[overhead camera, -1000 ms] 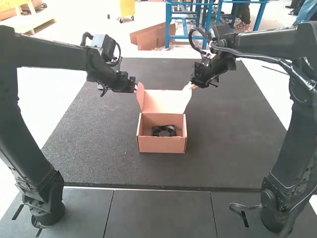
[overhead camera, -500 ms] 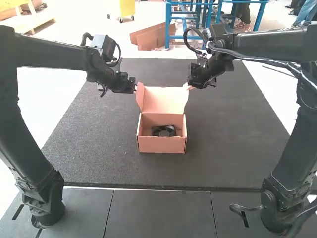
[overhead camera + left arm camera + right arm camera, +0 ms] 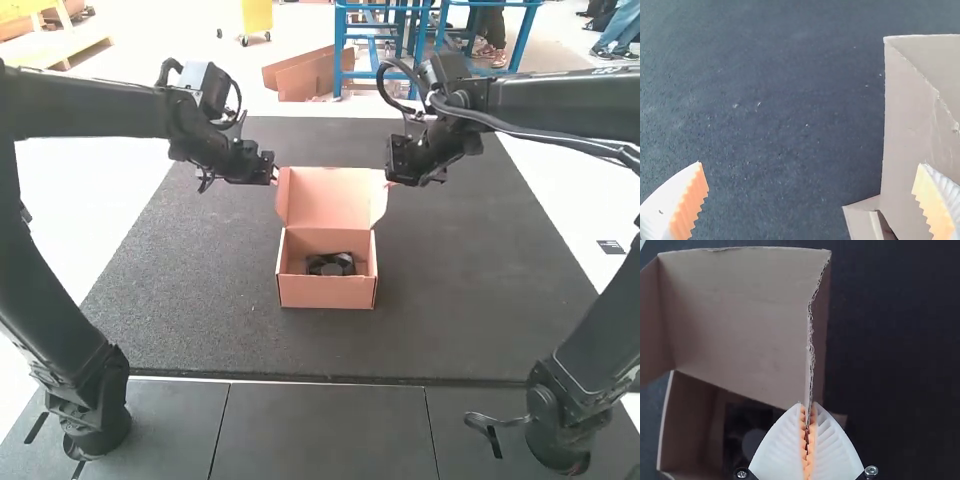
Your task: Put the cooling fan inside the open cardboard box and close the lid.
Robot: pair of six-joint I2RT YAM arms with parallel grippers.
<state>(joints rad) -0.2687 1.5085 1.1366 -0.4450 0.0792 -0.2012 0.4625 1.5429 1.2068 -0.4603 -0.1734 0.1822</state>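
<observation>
Cooling fan (image 3: pixel 329 264): I saw it lying flat on the floor of the cardboard box (image 3: pixel 327 290), black, below the rim.
Cardboard box: it stood near the middle of the dark mat (image 3: pixel 480 270), its top open.
Lid (image 3: pixel 330 205): the lid stood upright from the rear wall, side flaps turned forward.
Right gripper (image 3: pixel 807 416): I had it pinched tight on the edge of the lid's right side flap.
Left gripper (image 3: pixel 268 172): its fingers were spread wide beside the lid's left flap, gripping nothing.
</observation>
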